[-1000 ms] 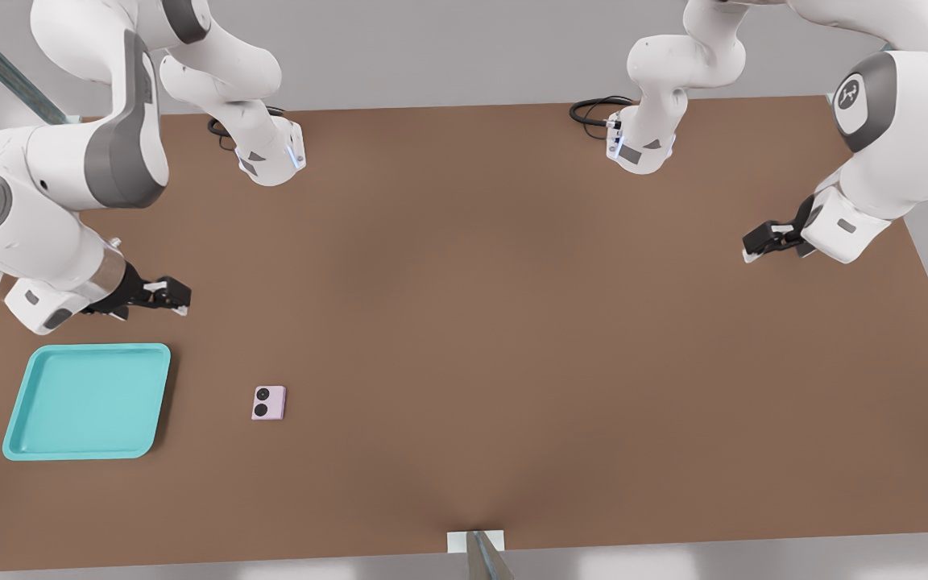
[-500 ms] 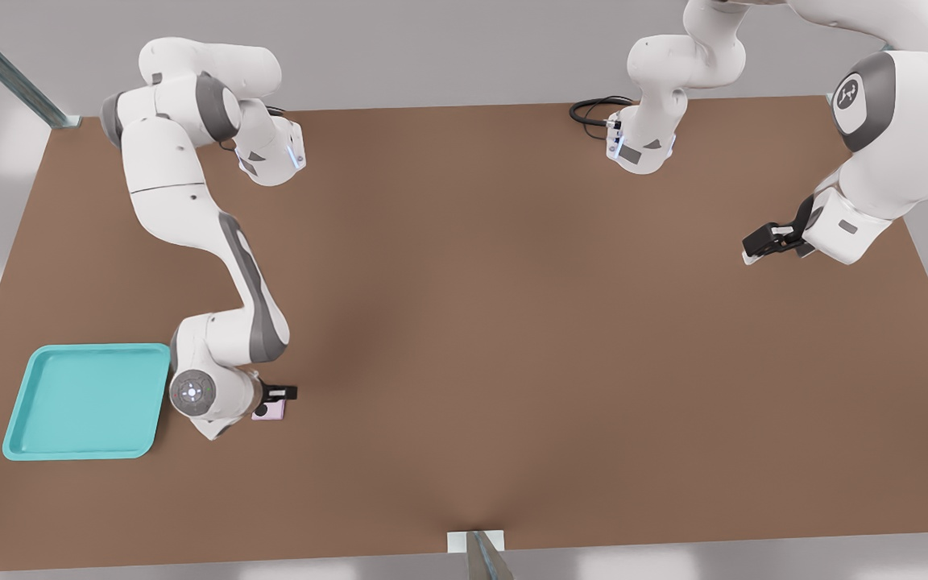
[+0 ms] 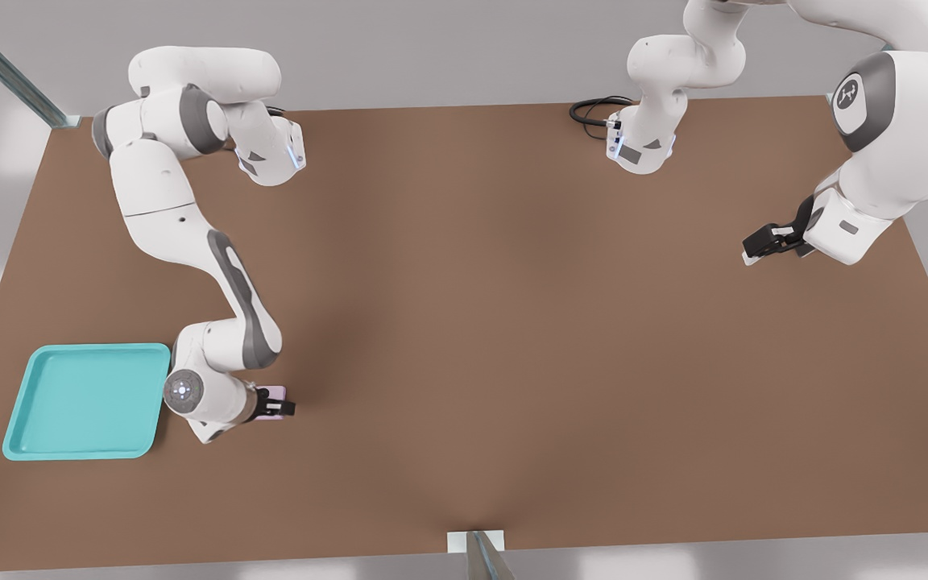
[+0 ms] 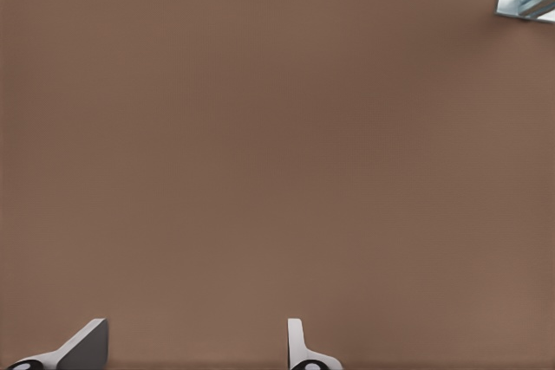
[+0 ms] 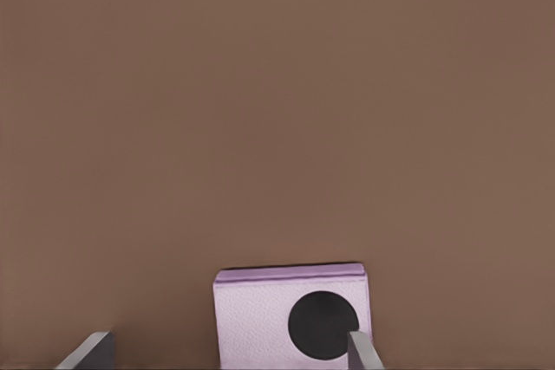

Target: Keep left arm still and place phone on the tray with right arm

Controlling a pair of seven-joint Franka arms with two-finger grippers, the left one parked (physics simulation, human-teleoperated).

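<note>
While my gripper [image 3: 275, 400] hangs low with fingers [image 5: 362, 351] spread apart, the pink phone [image 5: 290, 316] lies flat on the table [image 3: 512, 322] between them, the tray [image 3: 21, 419] just behind my wrist.

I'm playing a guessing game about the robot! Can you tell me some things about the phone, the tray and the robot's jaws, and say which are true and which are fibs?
1. The pink phone lies inside the turquoise tray. False: it lies on the brown table, to the front view's right of the tray.
2. The gripper is right at the phone. True.
3. The jaws are shut tight on the phone. False: in the right wrist view they stand open on either side of it.
4. The tray has nothing in it. True.
5. The phone is bigger than the tray. False: it is far smaller.
</note>
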